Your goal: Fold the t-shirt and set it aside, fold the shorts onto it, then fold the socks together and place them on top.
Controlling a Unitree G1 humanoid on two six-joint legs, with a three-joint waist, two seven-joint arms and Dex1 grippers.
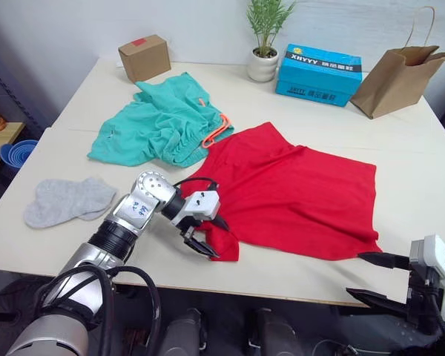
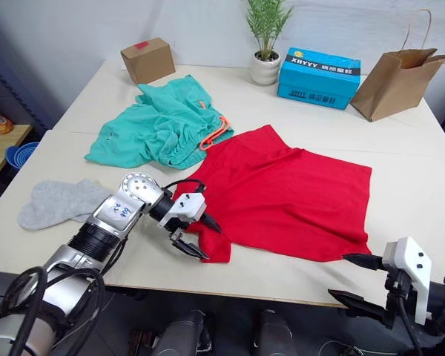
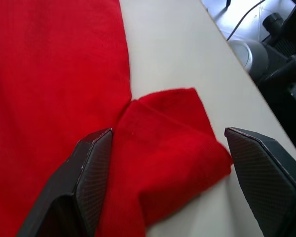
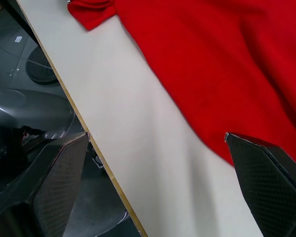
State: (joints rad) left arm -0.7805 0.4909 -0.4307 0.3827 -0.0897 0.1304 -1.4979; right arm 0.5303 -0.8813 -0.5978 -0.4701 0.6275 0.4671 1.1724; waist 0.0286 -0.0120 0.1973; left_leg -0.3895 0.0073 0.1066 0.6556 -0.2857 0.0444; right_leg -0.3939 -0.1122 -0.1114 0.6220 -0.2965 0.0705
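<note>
The red t-shirt point(image 1: 289, 189) lies spread flat on the table's near half. My left gripper point(image 1: 204, 233) is open, its fingers point(image 3: 91, 173) straddling the shirt's near-left sleeve point(image 3: 167, 153), which is bunched between them. Teal-green shorts point(image 1: 159, 122) with an orange drawstring lie crumpled behind the shirt at the left. The grey socks point(image 1: 67, 200) rest together near the left edge. Off the table's front edge at the right, my right gripper point(image 1: 378, 278) hangs open and empty, near the shirt's near-right corner.
Along the back of the table point(image 1: 297, 271) stand a small cardboard box point(image 1: 144, 57), a potted plant point(image 1: 264, 41), a blue shoebox point(image 1: 317, 74) and a brown paper bag point(image 1: 397, 74). A stack of blue bowls point(image 1: 18, 156) sits on a low shelf off to the left.
</note>
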